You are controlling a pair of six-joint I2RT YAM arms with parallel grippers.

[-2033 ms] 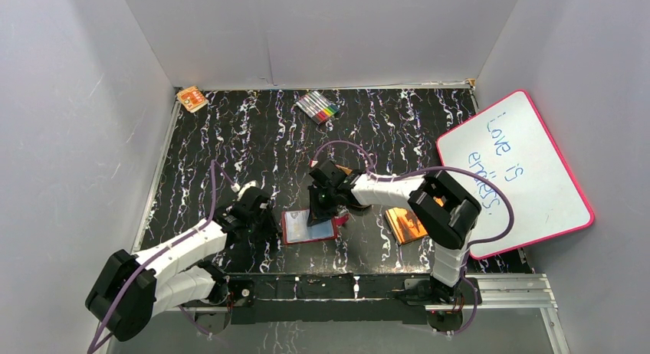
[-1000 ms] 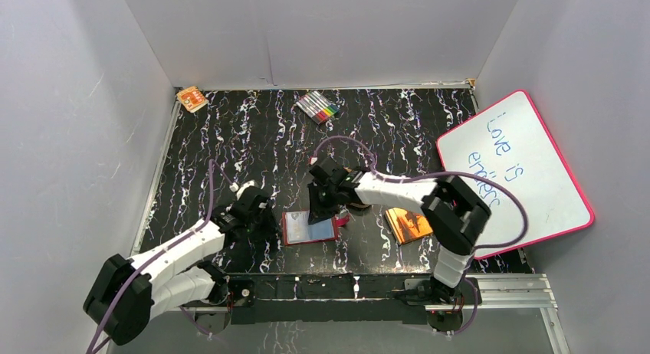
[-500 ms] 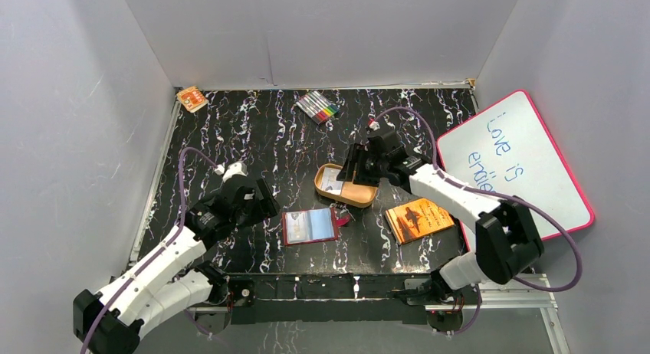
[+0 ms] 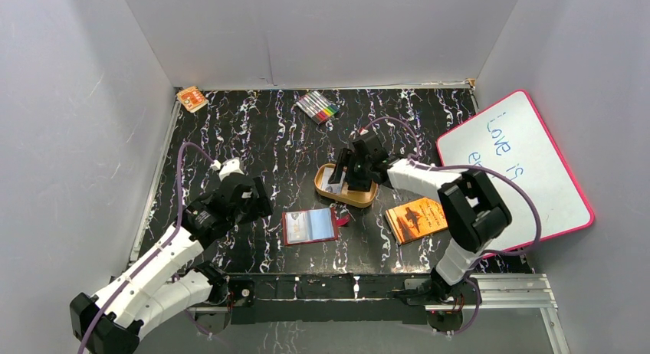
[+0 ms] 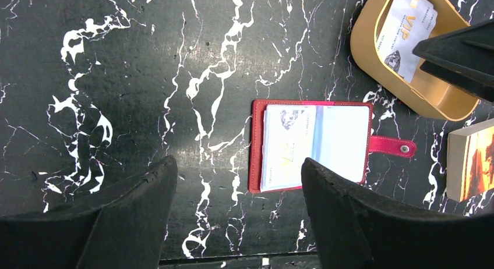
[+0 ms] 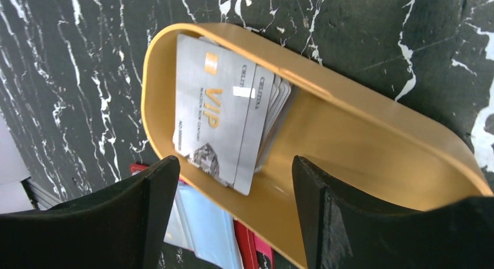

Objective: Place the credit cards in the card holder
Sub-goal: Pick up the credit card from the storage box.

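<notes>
Grey VIP credit cards (image 6: 224, 128) stacked in a tray, red card holder (image 5: 311, 145) – open, flat – nearby

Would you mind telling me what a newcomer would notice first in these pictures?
Probably the open red folding wallet lying near the front middle of the black marbled table, a card showing in its clear sleeves. Just behind it, the orange oval tray holds a stack of pale grey VIP cards, with the right gripper open above them. The pink-framed whiteboard sits at the right edge.
</notes>
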